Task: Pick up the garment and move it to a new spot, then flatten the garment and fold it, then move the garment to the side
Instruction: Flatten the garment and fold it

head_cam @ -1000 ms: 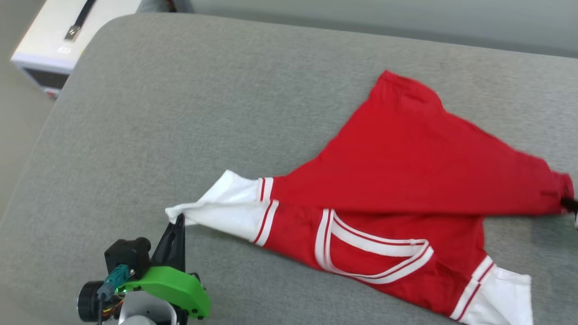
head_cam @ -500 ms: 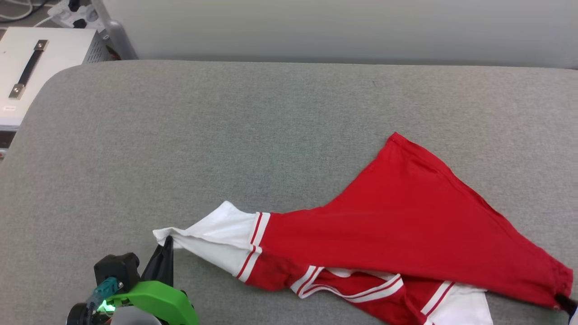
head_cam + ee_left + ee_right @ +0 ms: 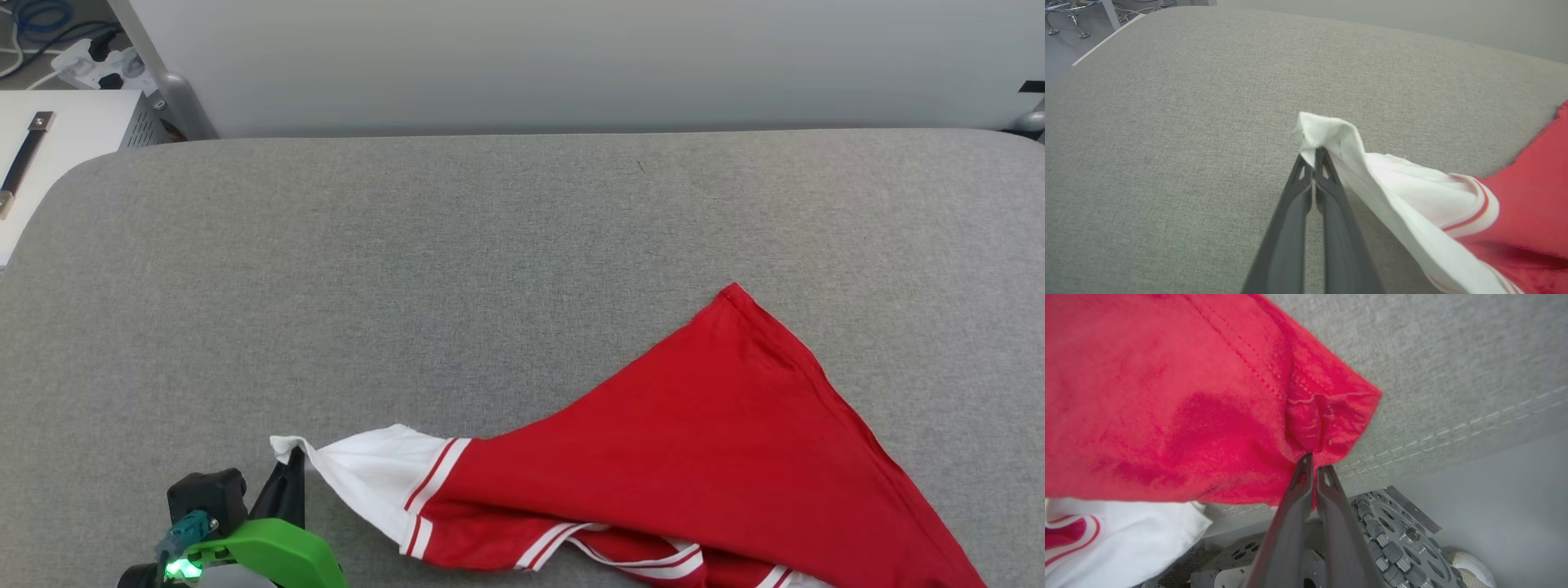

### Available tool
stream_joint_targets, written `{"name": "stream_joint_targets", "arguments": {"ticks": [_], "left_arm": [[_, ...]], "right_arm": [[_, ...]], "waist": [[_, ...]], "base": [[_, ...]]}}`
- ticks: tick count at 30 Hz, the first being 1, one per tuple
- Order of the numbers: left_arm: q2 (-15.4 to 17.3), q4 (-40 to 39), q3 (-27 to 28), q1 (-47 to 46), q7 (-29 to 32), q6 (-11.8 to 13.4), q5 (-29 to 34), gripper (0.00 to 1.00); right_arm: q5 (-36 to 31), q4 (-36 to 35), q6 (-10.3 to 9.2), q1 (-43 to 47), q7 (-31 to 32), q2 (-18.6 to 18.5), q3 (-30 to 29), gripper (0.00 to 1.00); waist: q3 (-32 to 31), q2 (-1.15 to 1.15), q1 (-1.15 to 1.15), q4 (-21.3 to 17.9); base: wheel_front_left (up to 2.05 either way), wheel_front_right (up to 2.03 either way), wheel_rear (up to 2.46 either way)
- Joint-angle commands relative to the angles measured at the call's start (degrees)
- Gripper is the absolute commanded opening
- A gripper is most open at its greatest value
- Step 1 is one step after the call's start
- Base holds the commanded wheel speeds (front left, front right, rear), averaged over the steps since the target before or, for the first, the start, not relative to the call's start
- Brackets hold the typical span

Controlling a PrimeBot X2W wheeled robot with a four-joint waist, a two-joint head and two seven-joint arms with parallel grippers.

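So, my left claw [image 3: 1313, 153]: pinched tight on the tip of the white sleeve [image 3: 1331, 130], at the low left of my head view.
My right claw [image 3: 1314, 461]: pinched tight on a red corner [image 3: 1327, 412] of the shirt, just inside the front edge of the pad.
Red jersey [image 3: 702, 433]: stretched between my two claws, low and to the right on the gray pad [image 3: 408, 269], partly bunched up.
Stripes: red and white trim [image 3: 433, 474] shows by the sleeve.
White box [image 3: 49, 155]: off the pad's far left corner.
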Motion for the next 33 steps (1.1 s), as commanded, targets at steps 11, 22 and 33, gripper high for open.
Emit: {"name": "stream_joint_targets", "arguments": {"ticks": [11, 22, 33], "left_arm": [[-0.4, 0.3, -0.1, -1.3, -0.4, -0.6, 0.2, 0.0], [-2.4, -1.0, -1.5, -5.2, -1.3, -0.6, 2.6, 0.0], [-5.3, -0.5, -3.8, -9.8, -1.7, -1.6, 4.7, 0.0]], "right_arm": [[-6.0, -1.3, -0.04, -9.4, -21.6, -1.7, 1.0, 1.0], [-6.0, 8.4, -0.04, -25.7, -29.3, -7.7, 8.9, 1.0], [4.8, 17.0, -0.04, -41.7, -10.0, -19.0, 27.7, 1.0]], "waist": [[1.1, 0.0, 0.0, 0.8], [4.7, 0.0, 0.0, 4.1], [7.7, 0.0, 0.0, 8.9]], "base": [[0.0, 0.0, 0.0], [0.0, 0.0, 0.0], [0.0, 0.0, 0.0]]}}
